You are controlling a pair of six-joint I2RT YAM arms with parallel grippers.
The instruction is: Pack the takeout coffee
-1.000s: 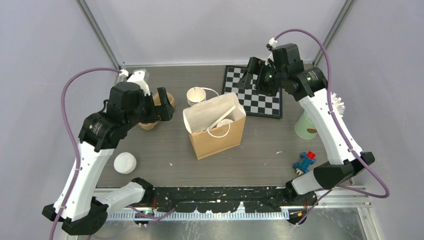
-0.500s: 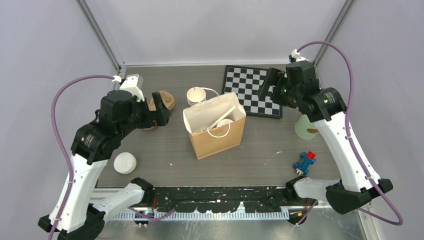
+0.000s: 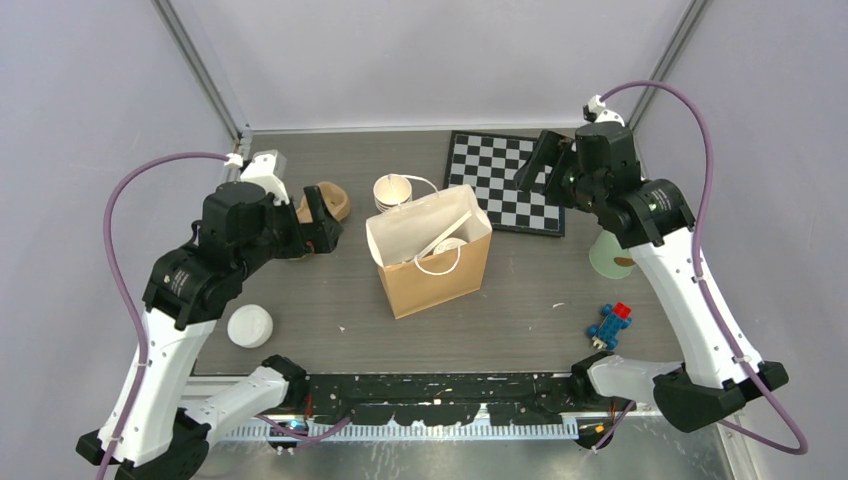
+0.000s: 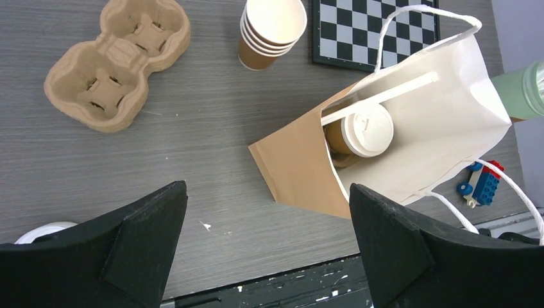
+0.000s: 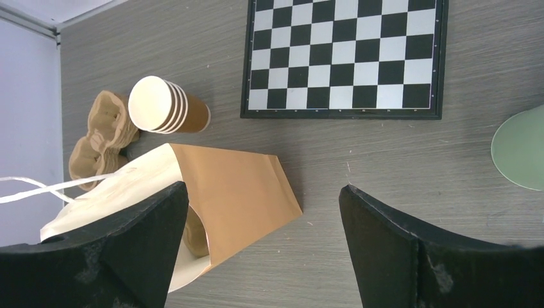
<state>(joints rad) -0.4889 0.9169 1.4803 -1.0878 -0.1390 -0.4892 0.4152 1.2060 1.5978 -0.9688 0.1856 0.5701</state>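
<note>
Tabletop (image 3: 300, 290) is grey woodgrain, enclosed by lavender walls (image 3: 420, 60).

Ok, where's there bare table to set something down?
Bare wood lies between the paper bag and the blue toy, and along the front between the white lid and the bag. Crowded behind the bag: cup carrier, cup stack, chessboard.
</note>
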